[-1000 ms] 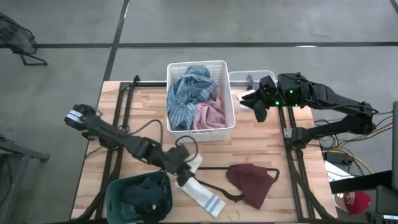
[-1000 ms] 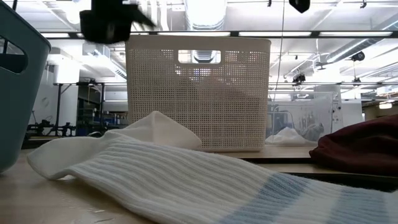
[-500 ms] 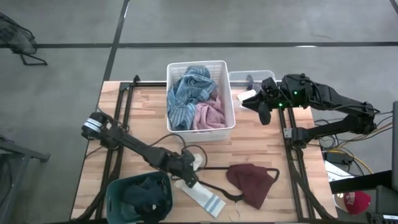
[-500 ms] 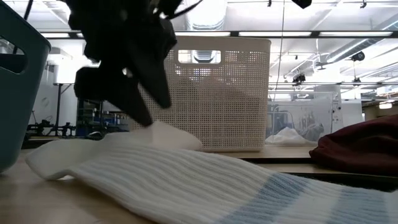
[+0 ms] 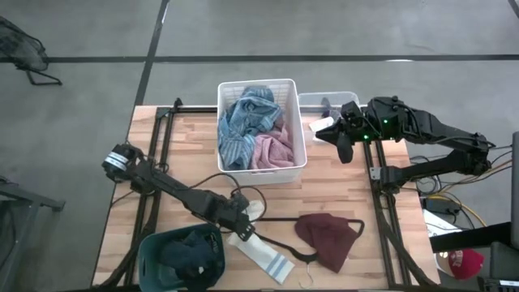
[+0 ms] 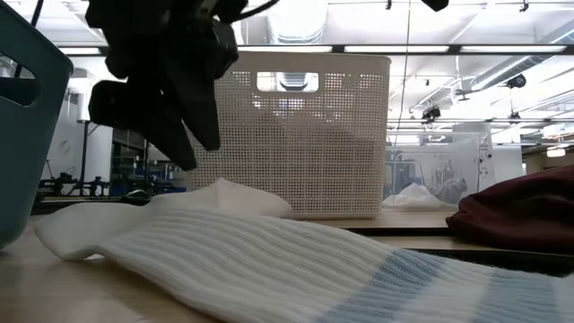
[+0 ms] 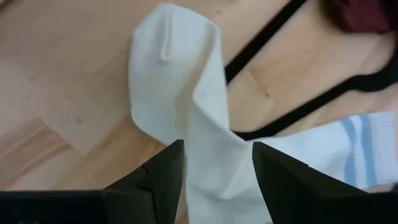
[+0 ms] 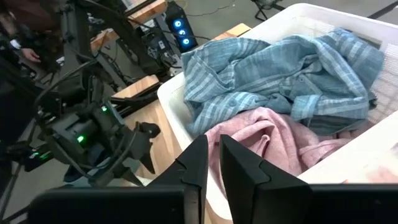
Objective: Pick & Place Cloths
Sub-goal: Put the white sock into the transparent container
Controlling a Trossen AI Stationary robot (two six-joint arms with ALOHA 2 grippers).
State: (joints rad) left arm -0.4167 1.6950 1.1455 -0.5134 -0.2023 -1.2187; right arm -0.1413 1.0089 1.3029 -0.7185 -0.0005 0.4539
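A white sock with pale blue stripes (image 5: 259, 250) (image 6: 296, 260) lies flat on the table's near part, its plain end folded into a hump (image 7: 186, 106). My left gripper (image 5: 240, 221) (image 6: 193, 152) (image 7: 217, 155) hangs open just above that hump, one finger on each side; the low view shows a small gap under the fingertips. A maroon garment (image 5: 328, 235) (image 6: 520, 211) lies to the right on the table. My right gripper (image 5: 342, 150) (image 8: 212, 146) is shut and waits in the air beside the white basket (image 5: 302, 122).
The white basket (image 6: 287, 135) (image 8: 171, 93) holds a blue-grey striped shirt (image 5: 243, 122) (image 8: 280, 68) and a pink garment (image 5: 274, 150) (image 8: 267, 137). A teal bin (image 5: 146, 247) (image 6: 27, 135) with dark clothes stands at the near left. A black hanger (image 5: 284, 243) (image 7: 273, 37) crosses the sock. A clear box (image 5: 320, 104) is at the far right.
My left gripper has swung from the table's left toward the sock and come down over its folded end; it stays open. The sock lies where it was. My right gripper has barely moved.
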